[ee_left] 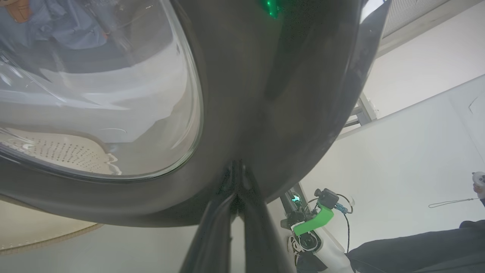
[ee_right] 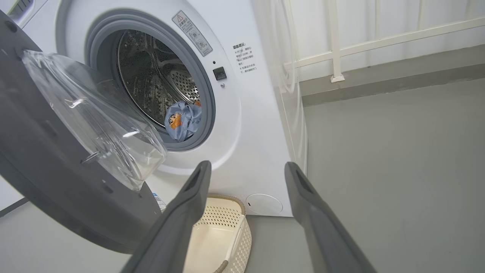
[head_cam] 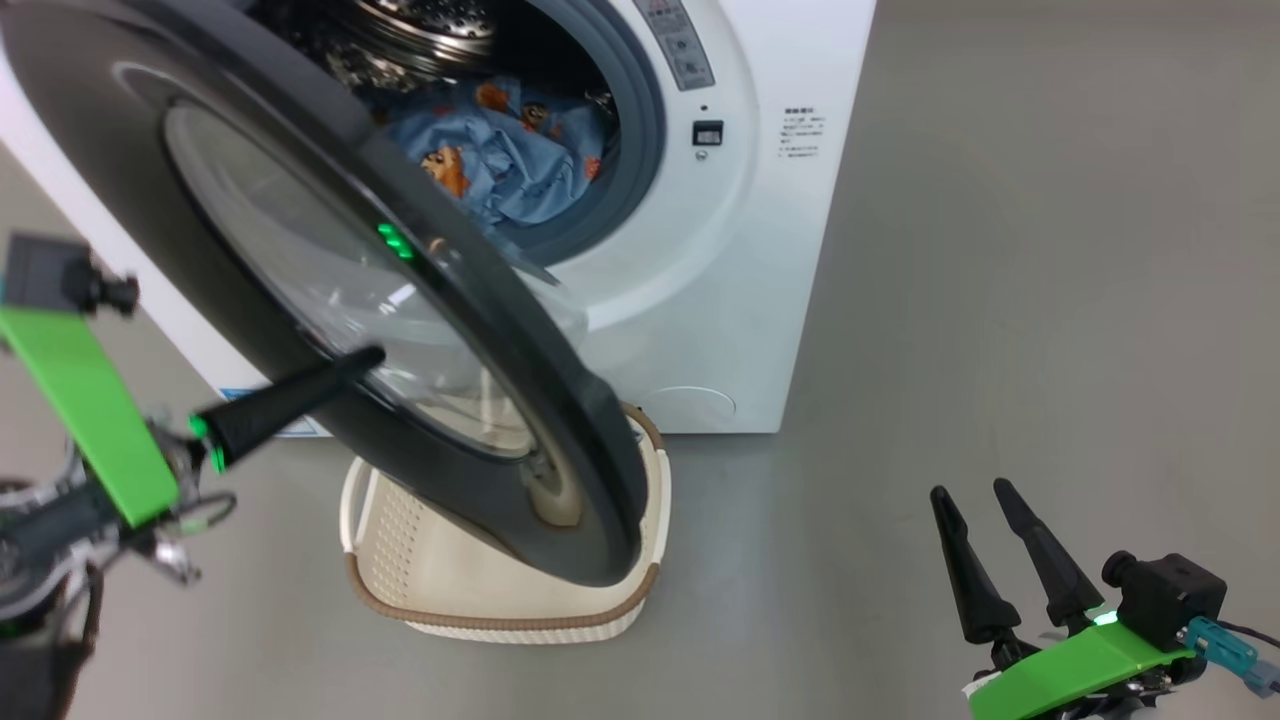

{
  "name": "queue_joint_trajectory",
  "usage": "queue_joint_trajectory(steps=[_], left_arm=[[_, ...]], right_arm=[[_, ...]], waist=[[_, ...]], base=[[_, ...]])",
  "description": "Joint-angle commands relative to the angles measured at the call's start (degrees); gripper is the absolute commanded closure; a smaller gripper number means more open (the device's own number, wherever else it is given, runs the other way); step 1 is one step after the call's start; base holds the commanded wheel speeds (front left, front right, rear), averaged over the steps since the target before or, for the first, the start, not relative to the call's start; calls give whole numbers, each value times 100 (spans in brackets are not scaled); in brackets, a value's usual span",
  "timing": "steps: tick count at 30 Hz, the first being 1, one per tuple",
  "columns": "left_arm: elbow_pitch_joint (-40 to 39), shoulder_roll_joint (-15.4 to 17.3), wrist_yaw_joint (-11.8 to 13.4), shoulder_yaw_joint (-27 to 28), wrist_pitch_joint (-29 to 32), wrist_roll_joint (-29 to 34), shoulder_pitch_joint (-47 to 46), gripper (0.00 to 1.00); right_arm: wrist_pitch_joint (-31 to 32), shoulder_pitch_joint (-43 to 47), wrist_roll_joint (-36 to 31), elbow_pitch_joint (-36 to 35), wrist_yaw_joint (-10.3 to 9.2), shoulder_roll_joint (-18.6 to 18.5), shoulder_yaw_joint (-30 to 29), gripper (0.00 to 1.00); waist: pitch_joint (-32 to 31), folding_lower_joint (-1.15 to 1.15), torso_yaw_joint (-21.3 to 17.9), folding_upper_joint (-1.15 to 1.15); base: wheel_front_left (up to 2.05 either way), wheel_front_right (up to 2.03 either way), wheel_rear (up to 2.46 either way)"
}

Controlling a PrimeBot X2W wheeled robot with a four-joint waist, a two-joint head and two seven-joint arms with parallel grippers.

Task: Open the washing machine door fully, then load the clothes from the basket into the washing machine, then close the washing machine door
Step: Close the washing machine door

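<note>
The washing machine [head_cam: 770, 250] stands with its door [head_cam: 560, 400] swung partway out over the basket [head_cam: 480, 600]. Blue clothes [head_cam: 500, 160] with orange figures lie inside the steel drum, and the same clothes [ee_right: 183, 119] show in the right wrist view. My left gripper [head_cam: 365, 358] is shut, its fingertips pressed against the door's outer face near the glass. In the left wrist view the left gripper [ee_left: 237, 170] touches the glossy black rim [ee_left: 273, 94]. My right gripper [head_cam: 972, 492] hangs open at the lower right, apart from everything. The basket [ee_right: 216, 235] looks empty where it shows; the door hides part of it.
Grey floor [head_cam: 1050, 300] spreads to the right of the machine. A white railing [ee_right: 333, 45] and a wall stand behind it. In the left wrist view a person's dark sleeve [ee_left: 416, 246] and a hand holding a controller [ee_left: 479, 182] show at the right.
</note>
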Motion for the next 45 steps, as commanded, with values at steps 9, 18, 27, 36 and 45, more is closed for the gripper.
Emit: queue_joint_trajectory(steps=[9, 18, 27, 36, 45], left_arm=[[-357, 423, -40, 289, -828, 305, 1002, 0], [-262, 344, -40, 296, -2136, 366, 2020, 0], [11, 617, -40, -132, -3878, 1012, 2726, 0], [950, 1004, -40, -1246, -6266, 2032, 2820, 0], [1442, 454, -40, -636, -6531, 3960, 2651, 0]], right_arm=[[-28, 83, -9, -135, 9, -65, 142, 0], [-28, 245, 12, -146, 9, -133, 78, 0], [-28, 392, 22, -152, 9, -222, -38, 0], [-28, 402, 21, -139, 9, -240, -92, 0], [-28, 400, 16, -155, 9, -221, -186, 0]], waist=[[-158, 0, 178, 0], [-213, 0, 103, 0], [-247, 0, -71, 0], [-256, 0, -311, 0], [-219, 0, -396, 0]], base=[[0, 0, 0], [0, 0, 0], [0, 0, 0], [0, 0, 0], [0, 0, 0]])
